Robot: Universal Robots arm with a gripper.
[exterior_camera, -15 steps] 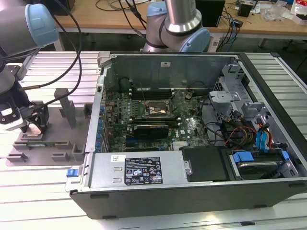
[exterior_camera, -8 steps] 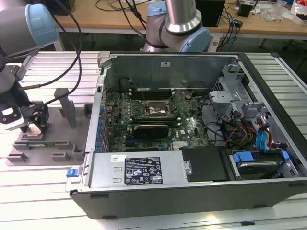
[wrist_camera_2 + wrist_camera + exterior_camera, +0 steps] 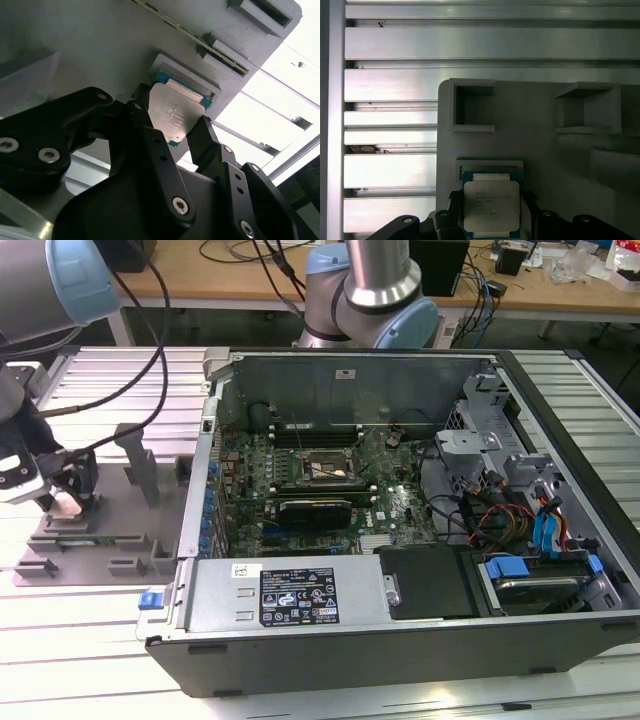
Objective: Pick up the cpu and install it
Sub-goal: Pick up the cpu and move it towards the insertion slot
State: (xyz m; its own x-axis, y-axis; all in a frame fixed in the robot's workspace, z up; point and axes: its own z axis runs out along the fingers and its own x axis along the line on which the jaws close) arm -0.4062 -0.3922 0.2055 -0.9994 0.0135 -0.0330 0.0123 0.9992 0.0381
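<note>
A slatted metal table point(image 3: 90, 640) carries everything, and an open case point(image 3: 350, 390) lies on its side in the middle of it. Behind the case stands the base of the arm point(image 3: 372, 285). Its wrist end hangs outside the case, off the exterior view's left of it.

Just beside the case on that side, a grey tray point(image 3: 110, 550) lies flat on the table, with upright posts and boxy pockets moulded into it. Inside the case, the board point(image 3: 400, 505) covers the floor. A labelled metal cover point(image 3: 290, 590) runs along the case's near wall. Blue-tabbed drive bays point(image 3: 510, 570) fill its corner toward the exterior view's right. The socket point(image 3: 325, 470) sits near the middle of the board, black-framed, with a thin lever lying across it.

The gripper point(image 3: 172, 114) is down at the tray, well apart from the socket. In both wrist views its two black fingers point(image 3: 150, 130) stand against opposite edges of the cpu point(image 3: 491, 205), closed on it with no gap showing on either side. The cpu is outside the case, lying silver plate up in a raised square frame on the tray. A thin blue rim shows around the plate. One end of the cpu reaches the frame's wall, and the fingers flank the part nearer the gripper body.
</note>
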